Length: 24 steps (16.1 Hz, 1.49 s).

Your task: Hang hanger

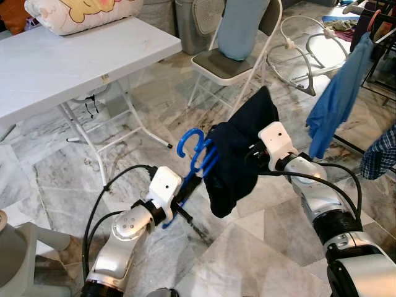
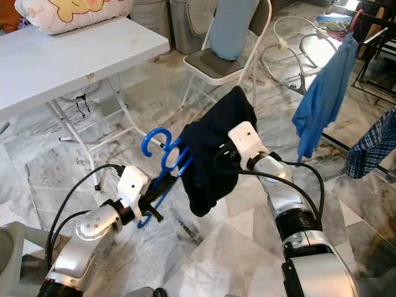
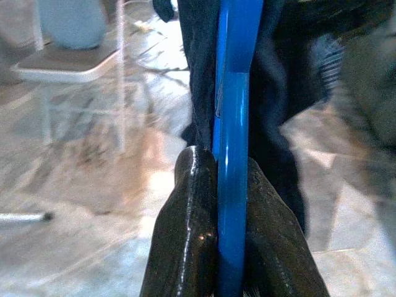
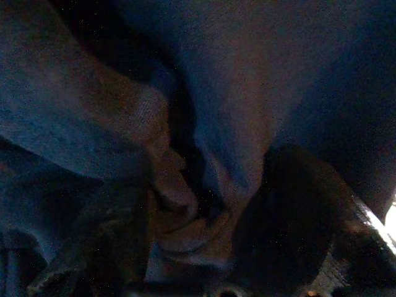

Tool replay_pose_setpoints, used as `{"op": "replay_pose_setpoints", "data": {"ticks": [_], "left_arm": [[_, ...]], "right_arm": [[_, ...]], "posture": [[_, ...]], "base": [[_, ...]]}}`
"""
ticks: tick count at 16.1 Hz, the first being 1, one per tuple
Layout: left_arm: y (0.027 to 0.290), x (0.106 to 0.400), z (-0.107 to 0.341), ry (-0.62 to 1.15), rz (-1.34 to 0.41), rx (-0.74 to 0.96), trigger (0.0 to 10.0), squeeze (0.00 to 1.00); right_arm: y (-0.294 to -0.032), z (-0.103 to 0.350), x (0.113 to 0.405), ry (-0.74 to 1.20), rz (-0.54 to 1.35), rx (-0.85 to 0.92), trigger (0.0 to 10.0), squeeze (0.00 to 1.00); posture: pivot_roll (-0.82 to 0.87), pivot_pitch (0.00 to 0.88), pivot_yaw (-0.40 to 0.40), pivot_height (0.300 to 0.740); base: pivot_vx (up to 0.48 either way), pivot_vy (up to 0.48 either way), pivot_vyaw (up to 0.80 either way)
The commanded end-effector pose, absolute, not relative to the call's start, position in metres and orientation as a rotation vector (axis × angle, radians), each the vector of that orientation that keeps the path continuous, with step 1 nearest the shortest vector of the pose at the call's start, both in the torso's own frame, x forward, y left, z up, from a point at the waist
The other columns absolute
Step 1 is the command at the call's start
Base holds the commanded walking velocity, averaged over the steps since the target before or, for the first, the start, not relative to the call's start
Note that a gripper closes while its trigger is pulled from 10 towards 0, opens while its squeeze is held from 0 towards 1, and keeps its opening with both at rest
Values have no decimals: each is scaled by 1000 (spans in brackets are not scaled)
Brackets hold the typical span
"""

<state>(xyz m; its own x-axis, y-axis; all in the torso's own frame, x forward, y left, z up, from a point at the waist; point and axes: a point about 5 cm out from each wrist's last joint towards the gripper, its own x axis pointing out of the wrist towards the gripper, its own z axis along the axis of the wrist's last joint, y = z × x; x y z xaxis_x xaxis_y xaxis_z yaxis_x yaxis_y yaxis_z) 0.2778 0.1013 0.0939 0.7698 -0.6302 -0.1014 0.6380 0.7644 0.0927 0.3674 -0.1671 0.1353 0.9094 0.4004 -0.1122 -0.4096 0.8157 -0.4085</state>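
While my left claw pinches the stiff, bright blue hanger, my right claw bunches its limp dark garment.

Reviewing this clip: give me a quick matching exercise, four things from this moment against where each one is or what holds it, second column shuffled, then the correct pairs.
Things:
1. blue hanger
2. dark garment
3. light blue shirt
4. printed cushion

Places or states:
A. lying on the white folding table
B. clamped between the left gripper fingers
C. bunched around the right gripper
D. hanging from the rack at the robot's right

Pairs: 1-B, 2-C, 3-D, 4-A
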Motion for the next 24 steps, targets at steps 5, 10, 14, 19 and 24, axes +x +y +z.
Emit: {"op": "replay_pose_setpoints", "data": {"ticks": [5,10,14,19,24], "left_arm": [[112,286,100,37,-606,154,0,0],[112,285,94,60,-611,164,0,0],[107,282,93,59,-652,172,0,0],[100,271,90,68,-763,223,0,0],[119,262,73,141,-733,349,0,0]], "right_arm": [[-168,142,368,5,423,-427,0,0],[-169,149,370,-26,397,-410,0,0],[-169,150,370,-34,385,-393,0,0],[-166,174,377,-115,321,-252,0,0],[-176,208,388,-202,149,-205,0,0]], "posture": [[-110,98,47,740],[-110,96,47,740],[-112,94,47,740],[-112,92,44,740],[-108,84,49,740]], "base": [[0,0,0],[0,0,0],[0,0,0],[0,0,0],[0,0,0]]}}
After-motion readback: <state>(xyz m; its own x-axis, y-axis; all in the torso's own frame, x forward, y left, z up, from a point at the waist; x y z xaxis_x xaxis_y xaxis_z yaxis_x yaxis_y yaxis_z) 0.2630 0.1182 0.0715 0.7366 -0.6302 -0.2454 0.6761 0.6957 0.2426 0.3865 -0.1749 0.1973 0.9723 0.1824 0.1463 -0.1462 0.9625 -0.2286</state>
